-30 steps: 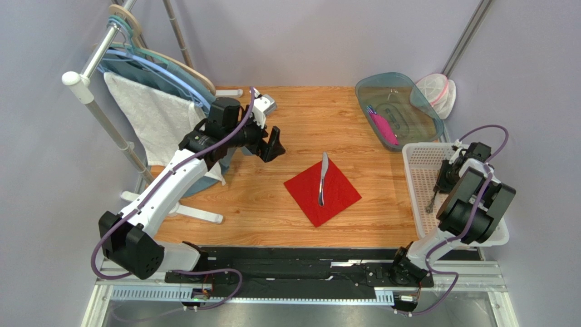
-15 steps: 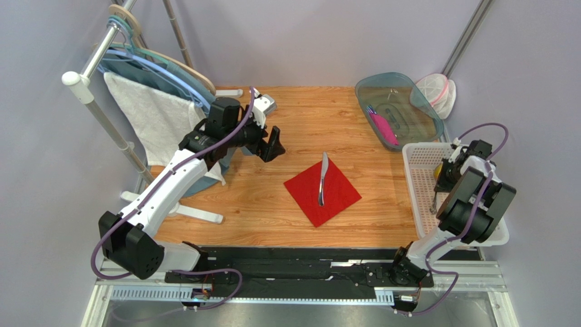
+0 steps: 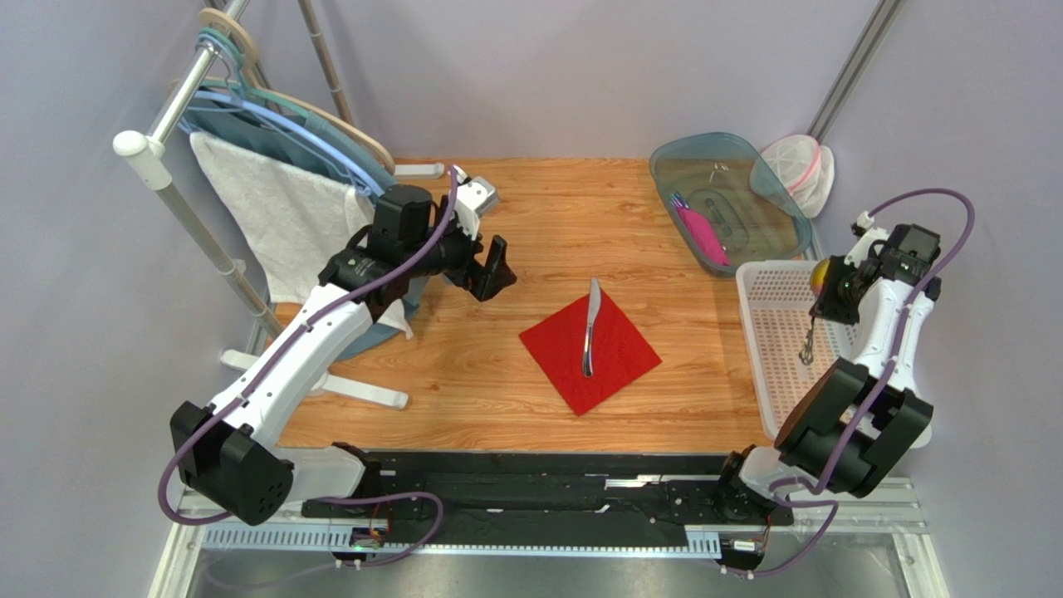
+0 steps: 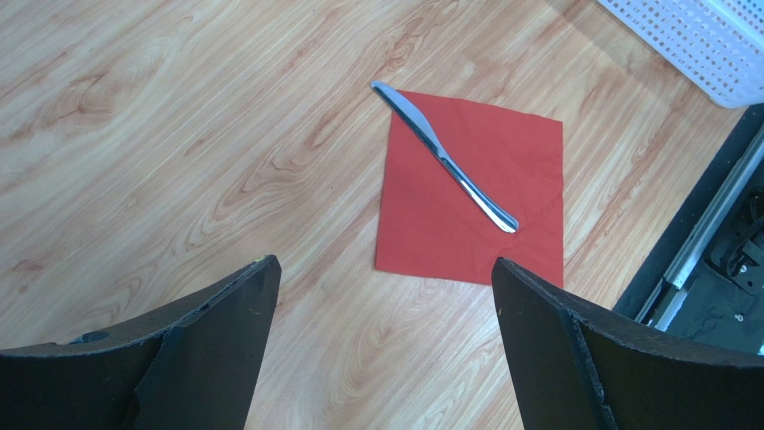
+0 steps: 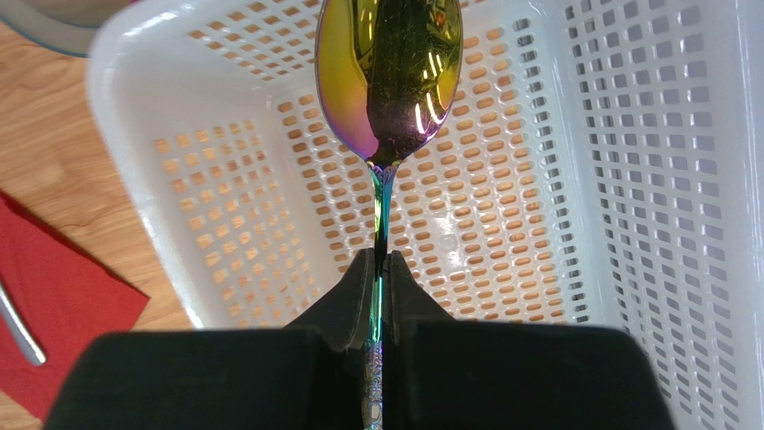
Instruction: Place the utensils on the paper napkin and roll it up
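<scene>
The red paper napkin lies as a diamond at the table's middle. A silver knife lies on it, its blade tip past the far corner. Both also show in the left wrist view, the napkin and the knife. My left gripper is open and empty, hovering left of and behind the napkin; its jaws stand wide apart. My right gripper is shut on the handle of an iridescent spoon, held above the white basket. The spoon's bowl points away from the fingers.
The white perforated basket stands at the right edge. A teal tub with a pink item stands at the back right, a mesh bag behind it. A rack with hangers and a white towel stands at the left.
My right arm has risen and swung back and to the right, lifting the spoon out of the basket. My left arm has shifted slightly left.
</scene>
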Controlling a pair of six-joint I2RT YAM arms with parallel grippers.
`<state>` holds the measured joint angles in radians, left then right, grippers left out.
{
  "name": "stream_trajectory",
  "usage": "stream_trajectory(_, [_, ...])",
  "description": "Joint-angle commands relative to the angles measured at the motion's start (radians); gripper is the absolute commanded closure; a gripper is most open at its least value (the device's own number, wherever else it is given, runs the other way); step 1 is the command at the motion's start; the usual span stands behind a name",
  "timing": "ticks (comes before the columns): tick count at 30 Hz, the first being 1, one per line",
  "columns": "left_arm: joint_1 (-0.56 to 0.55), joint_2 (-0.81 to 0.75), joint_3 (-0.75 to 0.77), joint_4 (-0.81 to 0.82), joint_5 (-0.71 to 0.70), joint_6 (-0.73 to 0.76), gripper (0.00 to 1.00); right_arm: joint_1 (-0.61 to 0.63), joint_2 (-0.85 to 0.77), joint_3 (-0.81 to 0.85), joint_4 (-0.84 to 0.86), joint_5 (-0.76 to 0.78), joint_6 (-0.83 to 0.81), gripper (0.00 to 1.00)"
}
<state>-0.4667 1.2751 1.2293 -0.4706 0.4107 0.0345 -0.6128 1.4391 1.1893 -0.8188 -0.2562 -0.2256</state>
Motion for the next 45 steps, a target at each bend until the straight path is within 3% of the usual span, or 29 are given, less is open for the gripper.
stream_trajectory(1, [0.019, -0.031, -0.011, 0.041, -0.032, -0.030, 0.03, 0.083, -0.081, 0.078, -0.089, -0.078, 0.084, 1.00])
stream_trajectory(7, [0.141, -0.005, -0.014, 0.046, 0.051, -0.182, 0.02, 0.373, -0.141, 0.095, -0.040, -0.031, 0.219, 1.00])
stream_trajectory(12, [0.155, -0.023, -0.027, 0.024, 0.042, -0.154, 0.02, 0.597, -0.118, 0.058, 0.062, 0.021, 0.426, 1.00])
stream_trajectory(21, [0.163, -0.098, -0.116, 0.003, 0.023, -0.145, 0.02, 0.899, 0.024, -0.055, 0.213, 0.121, 0.597, 1.00])
stream_trajectory(30, [0.163, -0.126, -0.191, 0.007, 0.028, -0.142, 0.02, 1.025, 0.125, -0.145, 0.352, 0.201, 0.677, 1.00])
stream_trajectory(45, [0.165, -0.080, -0.208, 0.058, 0.059, -0.176, 0.02, 1.058, 0.274, -0.099, 0.386, 0.213, 0.746, 1.00])
